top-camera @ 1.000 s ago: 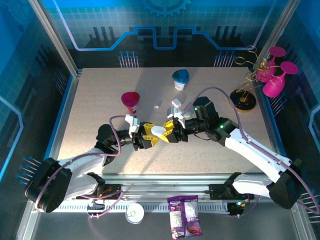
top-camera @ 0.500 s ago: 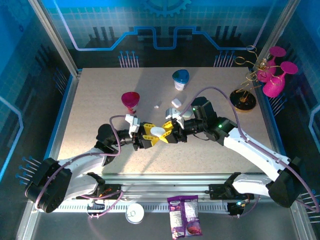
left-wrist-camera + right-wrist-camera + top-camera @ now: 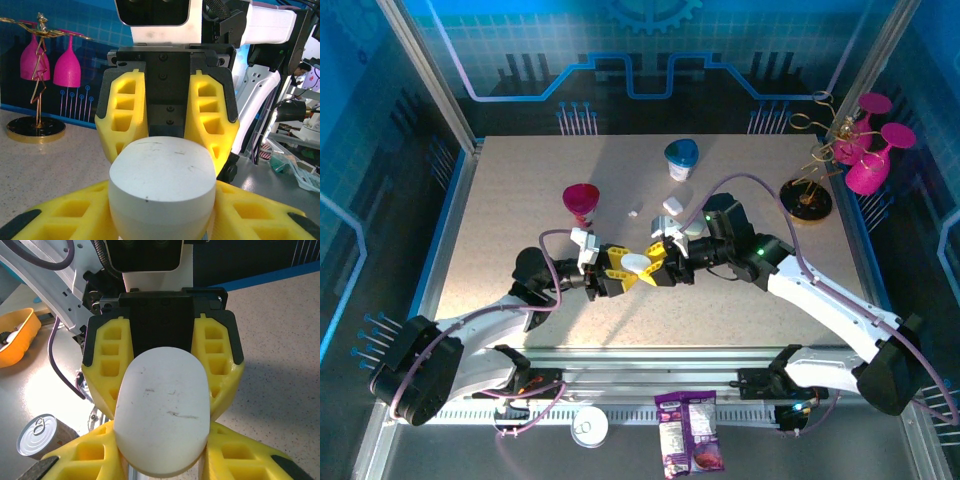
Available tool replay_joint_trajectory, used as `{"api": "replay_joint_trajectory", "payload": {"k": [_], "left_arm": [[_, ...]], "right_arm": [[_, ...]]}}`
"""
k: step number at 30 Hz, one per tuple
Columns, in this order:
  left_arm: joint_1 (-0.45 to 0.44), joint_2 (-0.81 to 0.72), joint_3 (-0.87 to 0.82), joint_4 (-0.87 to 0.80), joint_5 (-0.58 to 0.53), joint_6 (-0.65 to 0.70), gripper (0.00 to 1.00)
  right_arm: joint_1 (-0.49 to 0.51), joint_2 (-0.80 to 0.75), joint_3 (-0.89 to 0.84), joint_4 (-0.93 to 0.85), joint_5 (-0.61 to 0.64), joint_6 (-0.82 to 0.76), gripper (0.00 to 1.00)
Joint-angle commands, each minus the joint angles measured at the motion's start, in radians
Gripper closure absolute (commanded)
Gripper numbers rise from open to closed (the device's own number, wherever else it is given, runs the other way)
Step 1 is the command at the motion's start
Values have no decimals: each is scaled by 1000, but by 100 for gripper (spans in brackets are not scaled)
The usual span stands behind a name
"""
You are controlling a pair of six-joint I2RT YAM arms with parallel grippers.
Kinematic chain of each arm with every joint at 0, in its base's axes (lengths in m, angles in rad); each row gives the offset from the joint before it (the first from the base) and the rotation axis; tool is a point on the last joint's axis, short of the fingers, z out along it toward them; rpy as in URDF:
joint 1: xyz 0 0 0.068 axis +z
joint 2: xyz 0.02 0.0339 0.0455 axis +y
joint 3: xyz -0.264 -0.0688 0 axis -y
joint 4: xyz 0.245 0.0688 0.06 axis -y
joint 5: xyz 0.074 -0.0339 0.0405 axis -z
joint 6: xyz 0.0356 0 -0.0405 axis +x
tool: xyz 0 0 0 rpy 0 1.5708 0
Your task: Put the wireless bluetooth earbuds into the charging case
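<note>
The white charging case (image 3: 638, 262) is held over the middle of the table (image 3: 510, 200), pinched from opposite ends by the fingers of the left gripper (image 3: 625, 268) and the right gripper (image 3: 658, 262). From above, one tiny white earbud (image 3: 633, 213) is seen lying on the table beyond them, near a pink cup (image 3: 582, 200). Faint scuffs on the case are brought out by the wrist views.
</note>
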Motion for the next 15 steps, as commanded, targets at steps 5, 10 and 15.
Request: {"api": "replay_joint_trajectory", "payload": {"k": [5, 10, 15], "left_arm": [[-2, 14, 39, 10, 1, -2, 55], [-2, 15, 49, -6, 0, -9, 55], [-2, 20, 54, -11, -8, -19, 53]], "right_arm": [[17, -12, 5, 34, 11, 0, 77], [17, -7, 1, 31, 16, -7, 77], [17, -17, -8, 45, 20, -6, 77]]}}
